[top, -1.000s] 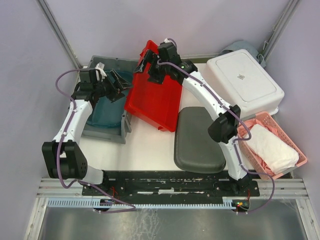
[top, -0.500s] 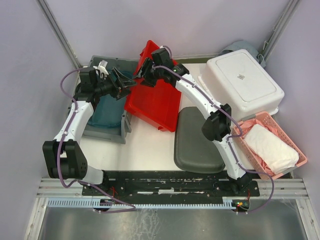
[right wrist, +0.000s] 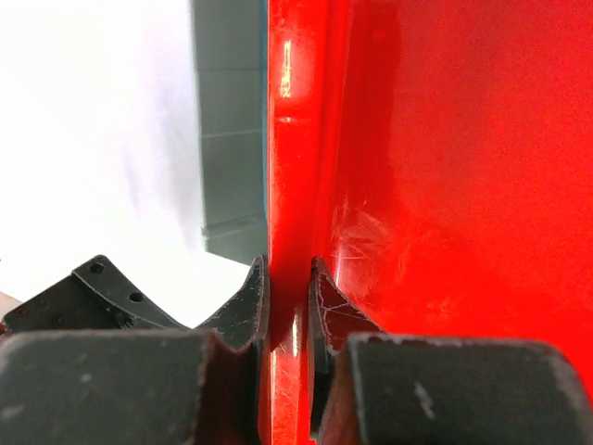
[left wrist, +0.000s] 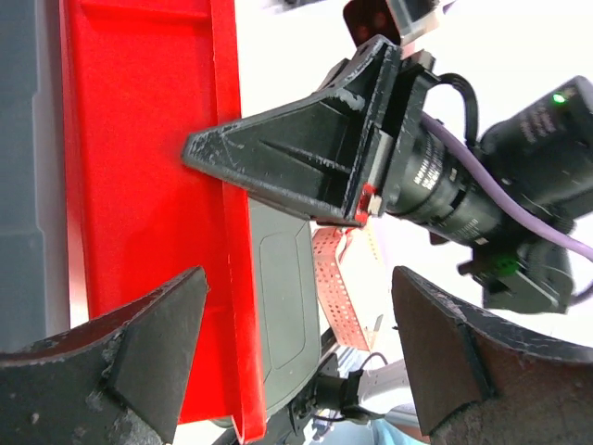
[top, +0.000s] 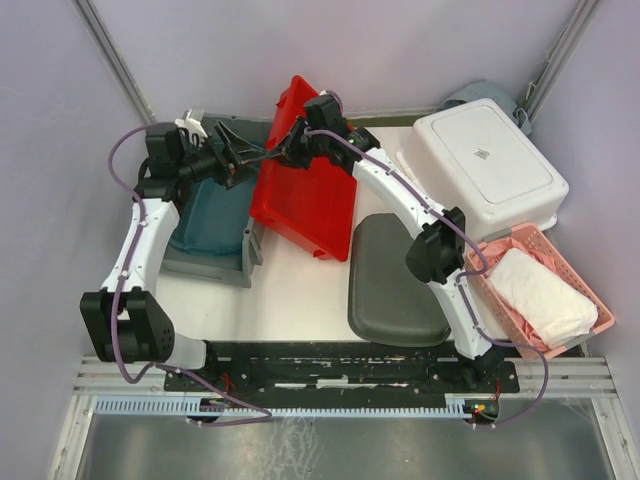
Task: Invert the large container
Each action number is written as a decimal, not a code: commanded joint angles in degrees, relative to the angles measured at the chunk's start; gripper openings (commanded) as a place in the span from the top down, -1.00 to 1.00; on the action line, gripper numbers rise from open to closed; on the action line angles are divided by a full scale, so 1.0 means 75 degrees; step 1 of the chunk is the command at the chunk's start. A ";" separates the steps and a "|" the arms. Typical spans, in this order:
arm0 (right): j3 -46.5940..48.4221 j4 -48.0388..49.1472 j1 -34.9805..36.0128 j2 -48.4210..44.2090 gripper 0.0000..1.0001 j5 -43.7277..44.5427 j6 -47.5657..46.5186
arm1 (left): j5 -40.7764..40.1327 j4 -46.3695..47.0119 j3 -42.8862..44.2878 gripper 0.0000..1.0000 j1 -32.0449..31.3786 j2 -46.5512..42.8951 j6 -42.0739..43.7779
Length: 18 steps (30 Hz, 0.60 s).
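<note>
The large red container (top: 305,195) stands tilted in the top view, its left rim raised toward the grey bin. My right gripper (top: 290,148) is shut on that raised rim. In the right wrist view both fingers (right wrist: 250,297) pinch the thin red rim (right wrist: 288,185), with the red wall (right wrist: 445,167) filling the right side. My left gripper (top: 243,157) is open just left of the same rim. In the left wrist view its wide jaws (left wrist: 296,306) frame the rim's edge (left wrist: 236,306), and the right gripper's finger (left wrist: 287,158) lies across the red container (left wrist: 139,185).
A grey bin (top: 205,268) with a teal inside sits to the left, under my left arm. A dark grey lid (top: 395,280) lies in the middle. A white container (top: 490,165) rests bottom up at the back right, and a pink basket (top: 520,237) holds a white bundle.
My right gripper has closed onto the red container's left rim. The left gripper has risen and stays open. The red container has shifted a little.
</note>
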 commanded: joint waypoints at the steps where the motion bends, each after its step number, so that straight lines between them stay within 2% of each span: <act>1: 0.0031 0.3095 -0.0520 -0.0657 0.96 -0.1352 0.0803 | -0.0143 -0.0124 0.0532 -0.75 0.0157 -0.0507 0.0050; 4: 0.1110 0.3661 -0.0808 0.0070 0.96 -0.2055 0.1351 | -0.0459 0.0227 0.0273 -0.76 0.0154 -0.0786 -0.0197; 5: 0.1119 0.4142 -0.0899 0.0185 0.96 -0.2284 0.1648 | -0.0551 0.0249 0.0278 -0.76 0.0154 -0.0872 -0.0198; 8: 0.0008 0.6041 -0.1104 -0.0042 0.96 -0.2661 0.2514 | -0.0692 0.0101 0.0506 -0.77 0.0166 -0.0871 -0.0104; 12: -0.1150 0.7805 -0.1422 -0.0544 0.96 -0.3077 0.3151 | -0.0761 0.0128 0.0558 -0.77 0.0166 -0.0817 -0.0097; 18: -0.4058 1.0562 -0.1931 -0.1232 0.96 -0.2843 0.4327 | -0.0822 0.0420 0.0373 -0.78 0.0155 -0.0858 -0.0218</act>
